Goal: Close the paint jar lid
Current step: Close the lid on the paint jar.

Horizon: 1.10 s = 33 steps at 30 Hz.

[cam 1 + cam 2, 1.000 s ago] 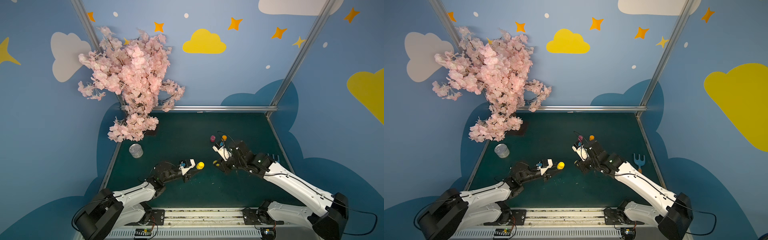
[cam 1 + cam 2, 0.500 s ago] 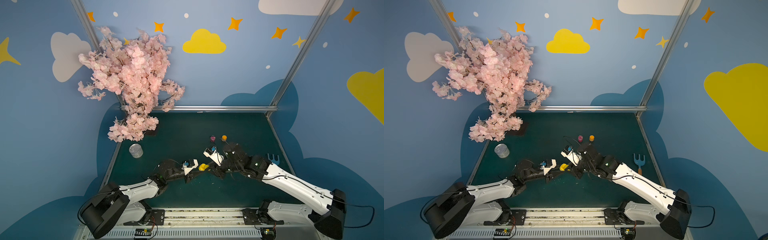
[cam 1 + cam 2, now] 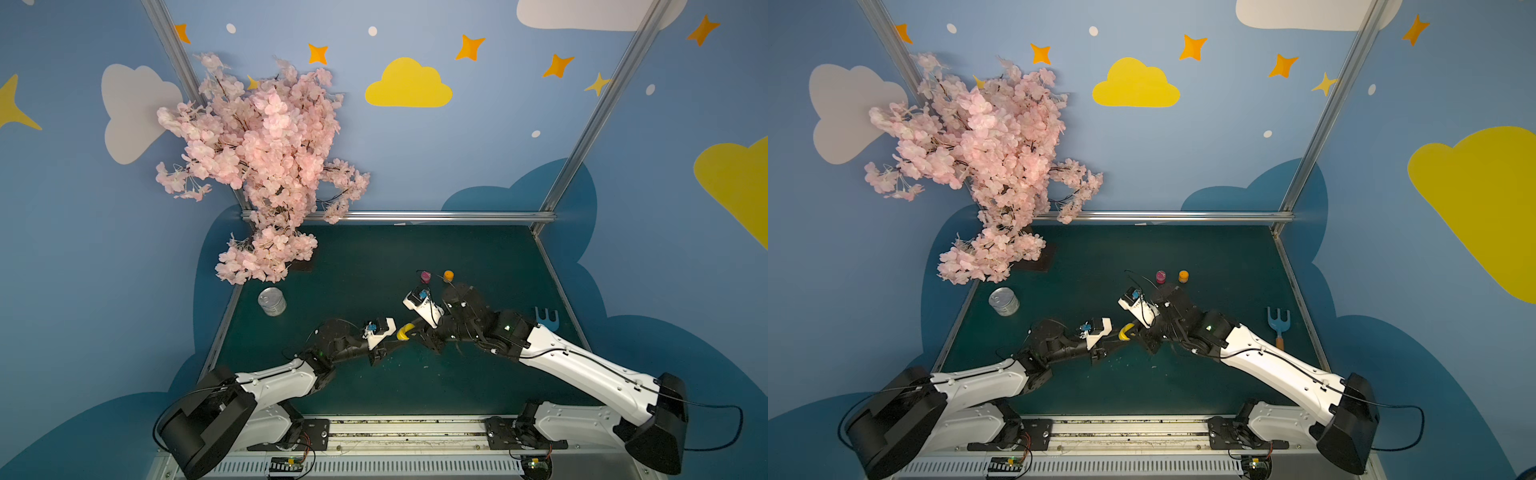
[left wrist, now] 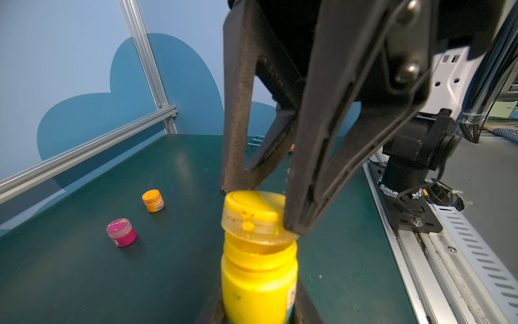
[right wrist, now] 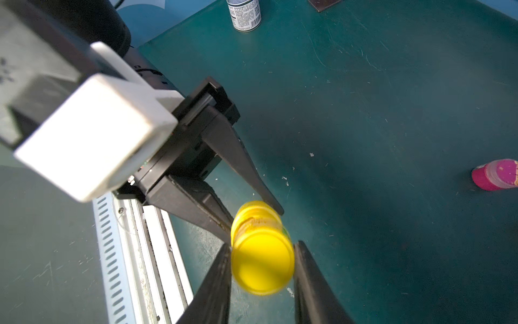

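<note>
— What sort of room was it?

— A small booth with pale blue walls (image 3: 478, 158), painted with white and yellow clouds and orange stars, and with darker blue cloud shapes low down. Silver aluminium frame bars (image 3: 399, 216) ran up the corners and along the back edge of the dark green worktop (image 3: 415, 249).

— And the surface itself?

— Matte, scuffed with fine scratches and dotted with small white flecks, as the right wrist view showed. A slotted grey rail (image 3: 1100, 467) ran across in front of it, past the arms' bases.

— Where was the jar?

— The yellow plastic paint jar (image 4: 259, 283) was near the front middle of the worktop. The left end effector (image 5: 252, 223) had its fingers closed on the jar's body, and the jar was tipped toward the right arm. It looked raised off the surface.

— And the lid?

— The round yellow lid (image 5: 263, 266) was pinched at its rim by the right end effector (image 4: 265, 207), whose fingers were drawn in narrow around it. The lid sat tilted over the jar's mouth with a dark gap on one side, so it was not seated.

— What else stood there?

— A small magenta paint pot (image 3: 425, 276) and a small orange paint pot (image 3: 448, 275) stood side by side, not touching, behind the arms. A silver tin can (image 3: 272, 301) was near the left edge and a blue plastic garden fork (image 3: 1278, 326) near the right edge. A pink artificial blossom tree (image 3: 266, 158) stood on a dark flat base (image 3: 1038, 259) in the back left corner.
</note>
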Motion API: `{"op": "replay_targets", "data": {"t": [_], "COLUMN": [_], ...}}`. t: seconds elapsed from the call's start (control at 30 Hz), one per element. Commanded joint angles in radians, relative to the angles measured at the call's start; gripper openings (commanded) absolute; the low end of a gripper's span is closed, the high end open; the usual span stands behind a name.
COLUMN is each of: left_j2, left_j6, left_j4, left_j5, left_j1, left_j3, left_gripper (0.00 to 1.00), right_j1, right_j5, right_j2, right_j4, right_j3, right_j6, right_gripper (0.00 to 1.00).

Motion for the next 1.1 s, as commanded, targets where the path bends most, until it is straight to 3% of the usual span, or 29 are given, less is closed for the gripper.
{"op": "replay_targets", "data": {"t": [0.0,0.83,1.07], "left_j2": [-0.013,-0.011,-0.045], "left_j6": [-0.001,0.011,0.022], "left_j4": [0.004,-0.016,-0.023], "left_j5": [0.001,0.023,-0.016], "left_j1": [-0.003,-0.003,-0.003], "left_j3": [0.009,0.016,0.004], "left_gripper": [0.28,0.27,0.27], "right_j1": [0.011,0.025,0.027], "right_j5": [0.002,-0.045,-0.042], "right_j2": [0.014,0.057,0.082], "right_j4": [0.035,-0.007,-0.027], "right_j3": [0.001,0.030,0.030], "right_j6": [0.005,-0.032,-0.037], "right_gripper": [0.28,0.28,0.28]}}
